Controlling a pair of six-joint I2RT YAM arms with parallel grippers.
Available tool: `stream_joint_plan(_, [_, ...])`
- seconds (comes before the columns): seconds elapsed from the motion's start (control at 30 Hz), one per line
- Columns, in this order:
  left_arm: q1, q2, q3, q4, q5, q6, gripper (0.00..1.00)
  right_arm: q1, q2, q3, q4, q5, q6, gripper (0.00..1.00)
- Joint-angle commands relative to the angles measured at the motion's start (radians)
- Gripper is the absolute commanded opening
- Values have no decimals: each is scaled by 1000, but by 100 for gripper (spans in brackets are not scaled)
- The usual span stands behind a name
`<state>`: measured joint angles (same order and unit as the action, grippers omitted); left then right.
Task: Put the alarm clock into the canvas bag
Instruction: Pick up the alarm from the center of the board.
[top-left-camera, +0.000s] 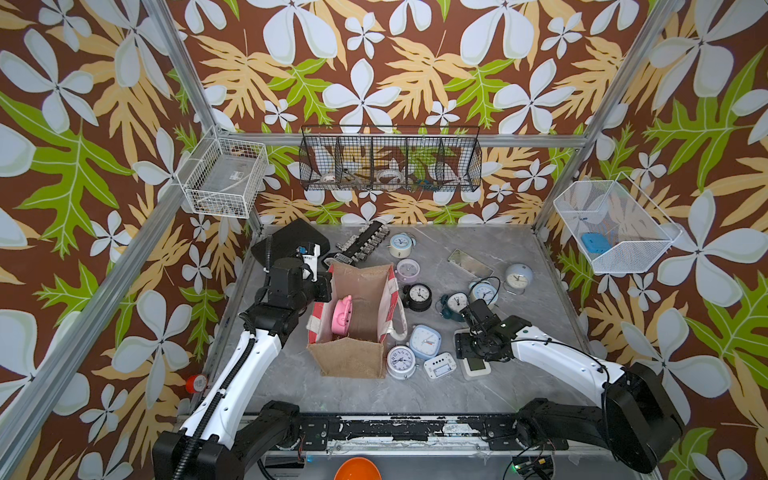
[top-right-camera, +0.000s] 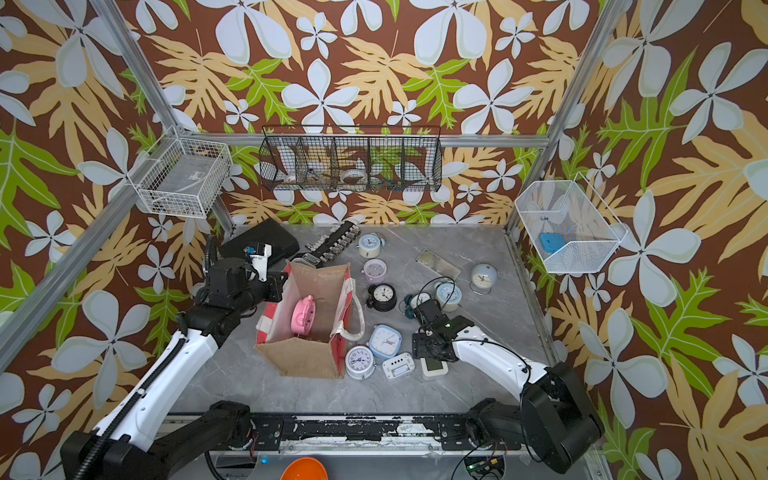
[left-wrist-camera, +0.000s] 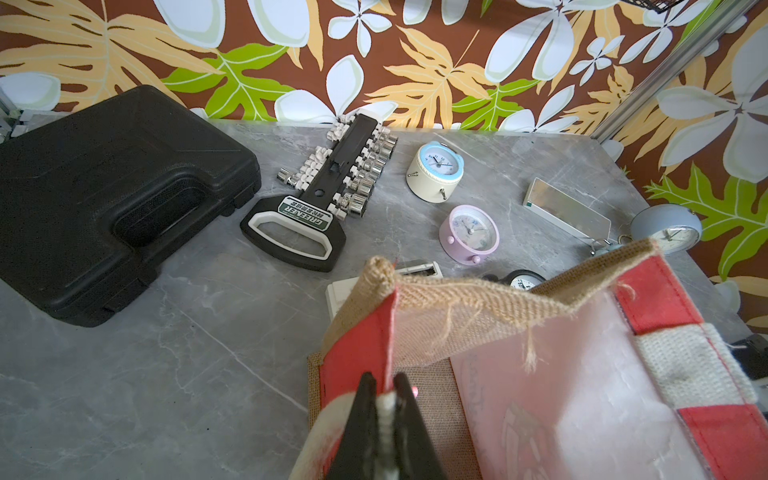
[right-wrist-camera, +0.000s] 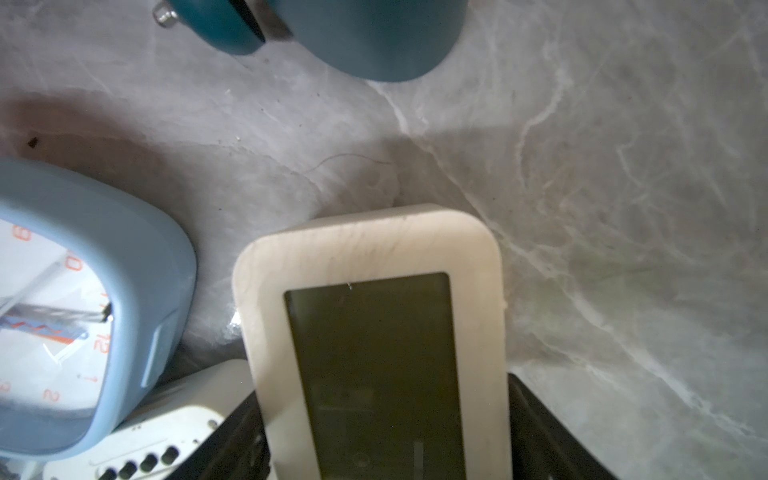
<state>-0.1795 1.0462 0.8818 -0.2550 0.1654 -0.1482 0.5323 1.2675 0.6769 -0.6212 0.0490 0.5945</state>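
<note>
The canvas bag (top-left-camera: 347, 357) (top-right-camera: 307, 357) stands open at the table's middle, burlap front, red-and-white striped sides. A pink alarm clock (top-left-camera: 341, 314) lies inside it. My left gripper (top-left-camera: 328, 286) (left-wrist-camera: 384, 382) is shut on the bag's white strap at the far left rim, holding the mouth open. A white digital alarm clock (right-wrist-camera: 374, 249) (top-left-camera: 478, 366) lies flat on the table right of the bag. My right gripper (top-left-camera: 473, 353) (right-wrist-camera: 384, 415) is down over it, one black finger against each long side.
Several other alarm clocks lie around the bag: a blue square one (top-left-camera: 424, 340), a silver round one (top-left-camera: 401, 361), a small white digital one (top-left-camera: 439, 365), a black one (top-left-camera: 419, 296), a teal one (top-left-camera: 456, 303). A black case (top-left-camera: 291, 241) and socket rail (top-left-camera: 365, 241) sit at the back left.
</note>
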Motion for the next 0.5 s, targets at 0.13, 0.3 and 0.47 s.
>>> stream_joint_plan(0.13, [-2,0,6,27,13,3,3,0,23,-5,15,6,2,82])
stream_joint_plan(0.3, [-2,0,5,28,20,-1,3,1,20,-6,16,8,2,78])
stream_joint_plan(0.47, [-2,0,5,30,23,-1,3,0,6,1,4,14,6,73])
